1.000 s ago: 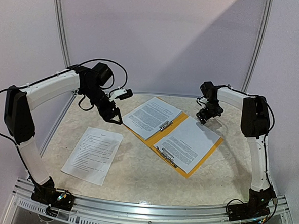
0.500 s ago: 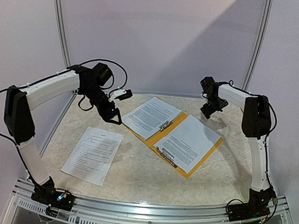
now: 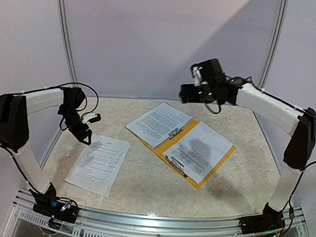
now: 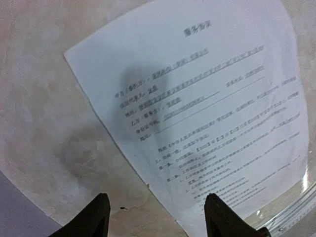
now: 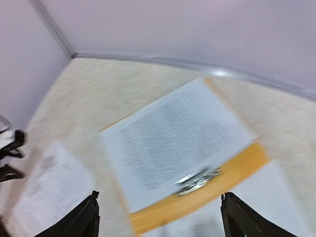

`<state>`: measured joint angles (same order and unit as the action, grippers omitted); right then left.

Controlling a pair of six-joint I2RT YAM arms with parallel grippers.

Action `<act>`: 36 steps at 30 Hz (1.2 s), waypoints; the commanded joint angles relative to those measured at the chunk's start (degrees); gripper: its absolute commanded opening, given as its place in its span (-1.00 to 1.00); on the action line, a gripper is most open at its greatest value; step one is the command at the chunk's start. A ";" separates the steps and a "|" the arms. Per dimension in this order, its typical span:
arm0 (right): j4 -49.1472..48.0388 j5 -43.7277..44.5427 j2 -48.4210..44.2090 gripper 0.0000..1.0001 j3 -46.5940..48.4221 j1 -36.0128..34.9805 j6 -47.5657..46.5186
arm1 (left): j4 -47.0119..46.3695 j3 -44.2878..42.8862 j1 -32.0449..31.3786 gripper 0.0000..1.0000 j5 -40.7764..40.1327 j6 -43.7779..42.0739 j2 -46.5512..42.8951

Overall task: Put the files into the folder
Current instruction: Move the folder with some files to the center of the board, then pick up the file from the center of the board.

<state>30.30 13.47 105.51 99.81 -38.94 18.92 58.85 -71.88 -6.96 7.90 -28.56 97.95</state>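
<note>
On the table [image 3: 143, 190], the folder [image 3: 226, 153] lies open at centre, one sheet [image 3: 159, 123] on its far half, another sheet [image 3: 198, 151] on the near half, metal clips [image 3: 175, 132] between. A third sheet [image 3: 98, 163] lies loose, well left of the folder. Left gripper [image 3: 86, 139] hovers over that sheet's far corner, fingers apart, empty. Right gripper [image 3: 185, 91] hangs high above the folder's far end, fingers spread, holding nothing.

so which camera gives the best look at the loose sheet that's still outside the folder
The left wrist view: the loose sheet fills the frame with its text lines visible. The top external view shows it whole but small, left of the folder. In the right wrist view it is only a blurred patch at lower left.
</note>
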 commanded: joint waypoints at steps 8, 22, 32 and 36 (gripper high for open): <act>-20.62 -18.81 22.58 0.60 1.42 -17.55 34.22 | -7.97 10.91 4.94 0.30 -4.95 -3.42 -0.68; -29.71 -18.62 34.49 0.59 0.83 -19.11 51.39 | -11.30 12.90 5.03 0.26 -2.50 -3.38 4.08; -34.94 -19.69 40.26 0.59 4.25 -20.69 59.47 | -11.77 12.90 5.23 0.26 -2.33 -3.88 4.74; -37.78 -20.08 40.94 0.58 4.49 -21.47 62.15 | -11.83 12.90 5.20 0.26 -2.07 -3.88 4.98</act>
<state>-7.70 -6.28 142.43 104.42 -58.96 76.60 48.64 -59.13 -2.44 4.38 -31.73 101.01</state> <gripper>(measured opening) 0.790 0.631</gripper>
